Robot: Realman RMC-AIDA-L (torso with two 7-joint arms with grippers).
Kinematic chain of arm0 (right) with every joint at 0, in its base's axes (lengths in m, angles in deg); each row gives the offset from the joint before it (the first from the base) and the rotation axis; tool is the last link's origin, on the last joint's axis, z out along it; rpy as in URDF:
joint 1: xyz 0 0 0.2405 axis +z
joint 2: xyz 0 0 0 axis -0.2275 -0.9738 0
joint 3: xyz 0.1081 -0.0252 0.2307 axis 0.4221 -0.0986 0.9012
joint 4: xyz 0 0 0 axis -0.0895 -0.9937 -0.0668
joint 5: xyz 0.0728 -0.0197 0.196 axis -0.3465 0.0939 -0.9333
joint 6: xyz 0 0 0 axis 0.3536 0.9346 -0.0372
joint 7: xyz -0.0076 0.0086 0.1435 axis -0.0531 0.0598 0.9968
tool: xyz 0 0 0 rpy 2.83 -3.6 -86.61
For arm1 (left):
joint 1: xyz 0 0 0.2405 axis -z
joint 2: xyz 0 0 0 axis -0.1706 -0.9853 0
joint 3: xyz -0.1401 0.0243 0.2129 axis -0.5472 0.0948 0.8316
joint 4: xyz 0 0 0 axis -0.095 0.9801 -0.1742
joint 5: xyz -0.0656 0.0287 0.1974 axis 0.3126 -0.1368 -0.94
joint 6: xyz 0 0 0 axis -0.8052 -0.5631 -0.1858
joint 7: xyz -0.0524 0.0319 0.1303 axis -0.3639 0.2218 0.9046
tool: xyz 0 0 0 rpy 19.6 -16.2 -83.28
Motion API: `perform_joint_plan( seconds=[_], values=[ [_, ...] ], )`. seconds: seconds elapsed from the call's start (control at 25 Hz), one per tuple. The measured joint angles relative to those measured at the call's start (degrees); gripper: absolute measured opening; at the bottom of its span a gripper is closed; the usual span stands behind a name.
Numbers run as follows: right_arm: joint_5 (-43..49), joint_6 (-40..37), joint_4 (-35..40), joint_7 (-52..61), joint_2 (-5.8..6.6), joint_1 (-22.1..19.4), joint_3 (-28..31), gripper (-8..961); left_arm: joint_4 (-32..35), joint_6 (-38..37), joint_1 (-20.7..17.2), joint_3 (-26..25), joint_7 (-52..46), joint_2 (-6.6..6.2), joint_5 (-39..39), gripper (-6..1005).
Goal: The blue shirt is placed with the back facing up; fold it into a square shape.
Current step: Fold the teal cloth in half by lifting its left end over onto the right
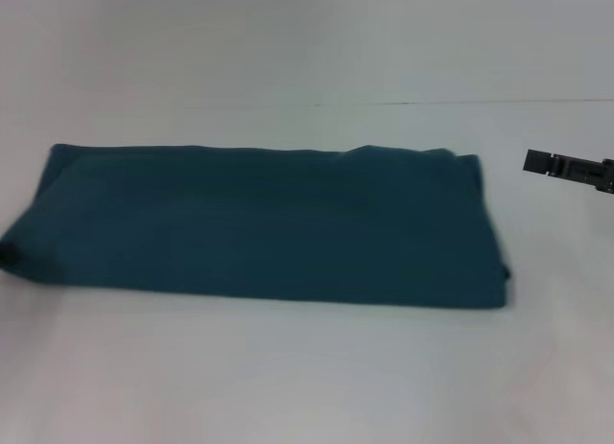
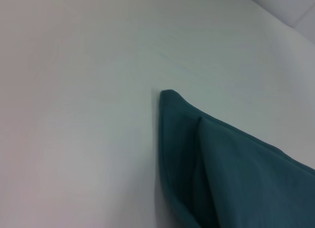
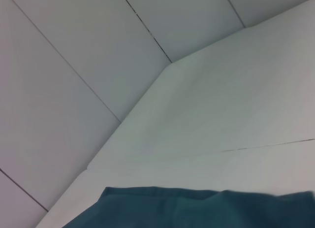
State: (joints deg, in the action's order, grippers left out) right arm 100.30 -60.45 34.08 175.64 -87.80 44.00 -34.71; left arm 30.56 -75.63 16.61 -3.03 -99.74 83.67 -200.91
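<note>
The blue shirt (image 1: 259,223) lies on the white table as a long folded band, plain side up, stretching from the far left to right of centre. One folded corner of the blue shirt (image 2: 231,174) shows at the lower right of the left wrist view, and an edge of the blue shirt (image 3: 197,208) shows in the right wrist view. My right gripper (image 1: 542,162) hovers at the right edge of the head view, clear of the cloth, holding nothing. The left gripper is out of view.
The white table (image 1: 307,377) extends in front of and behind the shirt. A thin seam (image 1: 460,103) runs across the table surface behind the shirt. Pale wall panels (image 3: 74,65) stand beyond the table's far edge.
</note>
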Motion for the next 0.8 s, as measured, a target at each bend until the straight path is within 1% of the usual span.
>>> perform_joint_plan(
  seconds=[0.28,0.4,0.52,0.6,0.68,0.8],
  values=[
    [0.0,1.2,-0.1,0.0,-1.09,1.1,-0.4,913,4.1,-1.6,-1.2,-5.5,-0.6,-1.4,-3.1,69],
    [0.0,1.5,-0.1,0.0,-1.41,1.4,-0.5,913,5.8,-2.8,-2.0,-7.0,-0.7,-1.9,-3.2,76],
    [0.0,1.7,-0.1,-0.3,-1.53,1.6,-0.5,912,6.7,-3.8,-2.5,-7.5,-1.0,-2.1,-3.1,82],
    [0.0,1.8,0.0,-0.6,-1.62,1.7,-0.5,912,7.1,-5.2,-2.6,-7.6,-1.2,-2.13,-2.3,86],
    [0.0,1.8,0.0,-1.2,-1.65,1.7,-0.4,911,7.4,-8.5,-2.4,-7.4,-0.9,-1.96,0.2,90],
    [-0.1,1.5,0.0,-2.2,-1.65,1.2,0.1,911,7.4,-15.8,-1.2,-6.1,0.8,-1.1,8.0,96]
  ],
)
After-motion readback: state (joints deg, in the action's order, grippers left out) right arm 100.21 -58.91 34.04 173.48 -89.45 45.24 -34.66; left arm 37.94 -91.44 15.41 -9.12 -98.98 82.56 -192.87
